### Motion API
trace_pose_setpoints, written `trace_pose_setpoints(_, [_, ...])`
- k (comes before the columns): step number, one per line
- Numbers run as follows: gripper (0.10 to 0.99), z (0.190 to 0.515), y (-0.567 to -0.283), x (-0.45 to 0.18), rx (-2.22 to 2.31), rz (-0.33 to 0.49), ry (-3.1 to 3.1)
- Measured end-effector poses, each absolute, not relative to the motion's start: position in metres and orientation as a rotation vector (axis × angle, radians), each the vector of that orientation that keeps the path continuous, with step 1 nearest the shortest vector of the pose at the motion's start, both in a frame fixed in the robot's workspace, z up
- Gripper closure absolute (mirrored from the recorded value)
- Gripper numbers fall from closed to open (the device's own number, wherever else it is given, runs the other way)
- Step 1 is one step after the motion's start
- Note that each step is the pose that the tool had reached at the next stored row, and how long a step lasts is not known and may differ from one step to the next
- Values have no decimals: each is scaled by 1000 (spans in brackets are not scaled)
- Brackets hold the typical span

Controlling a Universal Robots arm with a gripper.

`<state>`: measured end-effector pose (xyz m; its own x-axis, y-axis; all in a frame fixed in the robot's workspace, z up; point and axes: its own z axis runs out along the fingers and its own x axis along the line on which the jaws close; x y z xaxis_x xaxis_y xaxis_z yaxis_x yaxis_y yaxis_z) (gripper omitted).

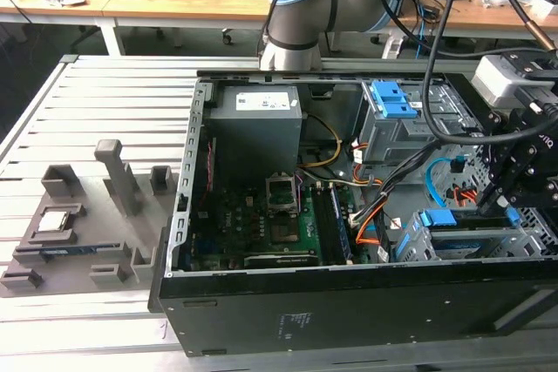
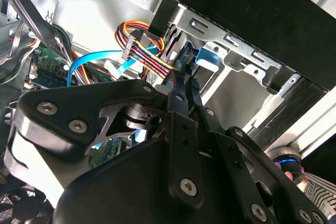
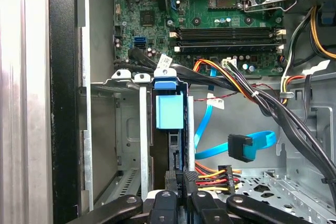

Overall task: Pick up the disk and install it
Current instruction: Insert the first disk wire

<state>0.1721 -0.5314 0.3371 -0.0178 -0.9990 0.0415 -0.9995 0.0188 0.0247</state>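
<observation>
Inside the open computer case (image 1: 261, 302), at about four o'clock of the exterior view, the drive cage (image 1: 471, 246) takes the disk (image 3: 170, 111) standing on edge, while the gripper (image 3: 181, 179) has its fingers (image 2: 181, 85) clenched narrowly on that disk's near edge.

Slatted metal table (image 1: 105, 84) bears computer case (image 1: 349, 302) and grey fixture (image 1: 87, 233)
</observation>
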Motion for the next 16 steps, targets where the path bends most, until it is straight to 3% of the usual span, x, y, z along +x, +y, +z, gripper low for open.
trace_pose_setpoints(3, [914, 336, -531, 172, 2168, 16, -2209])
trace_pose_setpoints(4, [847, 337, -531, 172, 2168, 17, -2208])
trace_pose_setpoints(16, [847, 352, -531, 172, 2168, 18, -2208])
